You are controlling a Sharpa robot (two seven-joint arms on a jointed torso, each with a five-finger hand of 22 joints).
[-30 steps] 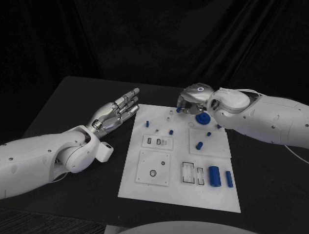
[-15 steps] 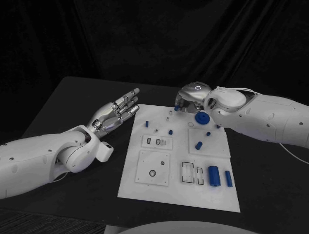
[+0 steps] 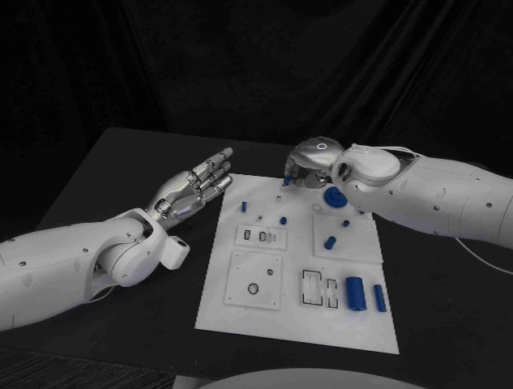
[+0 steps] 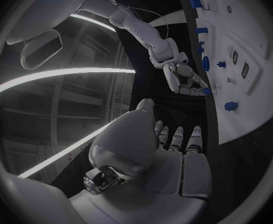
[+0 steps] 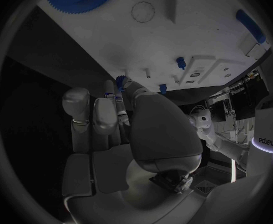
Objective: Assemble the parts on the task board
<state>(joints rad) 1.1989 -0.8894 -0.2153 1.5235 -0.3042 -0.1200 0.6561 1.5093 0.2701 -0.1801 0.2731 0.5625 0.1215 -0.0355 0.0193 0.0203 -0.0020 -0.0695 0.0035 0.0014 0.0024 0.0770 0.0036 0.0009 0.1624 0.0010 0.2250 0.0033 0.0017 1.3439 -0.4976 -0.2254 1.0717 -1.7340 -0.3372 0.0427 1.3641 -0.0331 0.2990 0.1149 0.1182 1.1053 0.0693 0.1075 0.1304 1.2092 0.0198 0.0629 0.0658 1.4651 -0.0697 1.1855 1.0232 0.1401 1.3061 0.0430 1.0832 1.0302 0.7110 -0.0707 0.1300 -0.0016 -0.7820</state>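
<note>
Task board (image 3: 297,312), the white plate, is lying in the middle of the black table (image 3: 104,174), with its blue parts spread over it. A large blue gear (image 3: 335,197) is sitting near the far right corner, small blue pegs (image 3: 283,220) are standing in the middle of the far half, and a thick blue cylinder (image 3: 354,292) is lying beside a thinner blue rod (image 3: 380,297) at the near right.

At the far edge of the board the right hand (image 3: 308,166) is reaching down with its fingers drawn narrowly together; in the right wrist view a small blue gear (image 5: 120,80) is sitting pinched at the fingertips (image 5: 125,83), just over the white surface and close to a thin upright pin (image 5: 148,75). Compared with a second ago, this hand is sitting slightly further left along the far edge, and the small gear has moved with it, away from the large gear.

To the left of the board, the left hand (image 3: 194,188) is hovering above the table with its palm up, its fingers straight, close together and holding nothing. It is staying where it was a second ago. The parts lying on the board are unchanged.
</note>
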